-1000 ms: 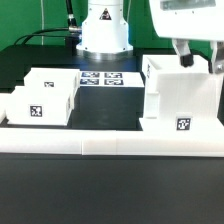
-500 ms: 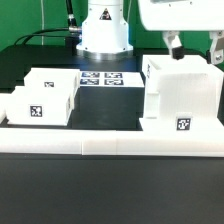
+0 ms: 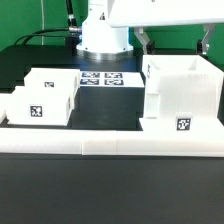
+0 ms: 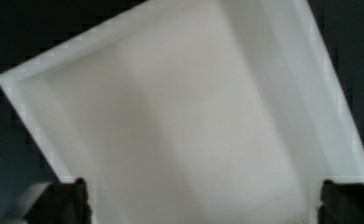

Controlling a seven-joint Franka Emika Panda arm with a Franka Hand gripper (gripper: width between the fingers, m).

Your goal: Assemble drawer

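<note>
The tall white casing [image 3: 185, 95] stands upright on the exterior view's right, one tag on its front. Two smaller white trays sit on the left: a taller one [image 3: 55, 85] behind and a lower one [image 3: 30, 108] in front, each with a tag. My gripper [image 3: 174, 45] hangs just above the casing's open top, open and empty, its dark fingers spread less wide than the casing. In the wrist view the casing [image 4: 179, 110] fills the picture and the gripper [image 4: 205, 205] shows one dark fingertip [image 4: 63, 202] on each side of it.
A long low white border rail [image 3: 110, 146] runs across the front of the parts. The marker board [image 3: 100, 77] lies flat behind the trays, before the arm's white base [image 3: 105, 35]. Dark cables lie at the back left.
My gripper has shifted toward the exterior view's left. Its fingers have stayed above the casing's top. The casing and trays have not moved.
</note>
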